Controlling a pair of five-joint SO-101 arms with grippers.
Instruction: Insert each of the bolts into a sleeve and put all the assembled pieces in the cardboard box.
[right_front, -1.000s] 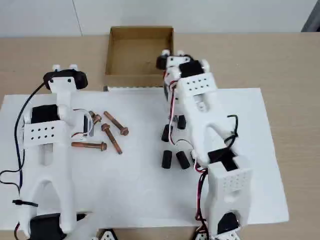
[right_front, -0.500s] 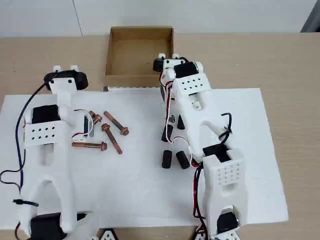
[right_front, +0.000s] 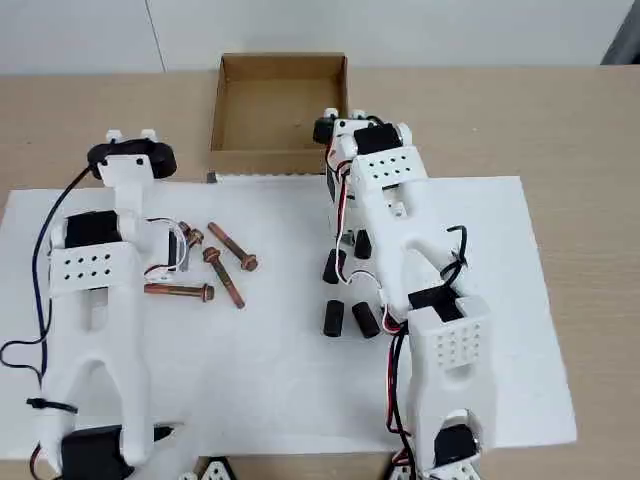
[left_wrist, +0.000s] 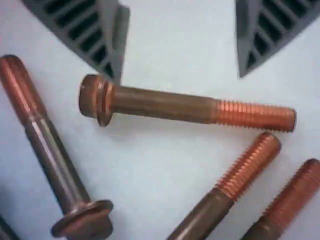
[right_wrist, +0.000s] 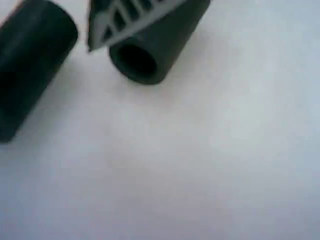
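Here, left claw (left_wrist: 179, 70) spread over coppery threaded bolt (left_wrist: 165, 104), right claw (right_wrist: 135, 20) grip unclear, over matte black tubular sleeve (right_wrist: 150, 55).

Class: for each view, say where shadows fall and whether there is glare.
High view: even light, no glare on the white sheet. Left wrist view: the bolt casts a soft shadow alongside itself. Right wrist view: the sleeve has a dark bore, a faint shadow beside it.

A small robotics lab bench: wooden table (right_front: 580, 120), white paper sheet (right_front: 270, 380), two wired white arms (right_front: 95, 290)
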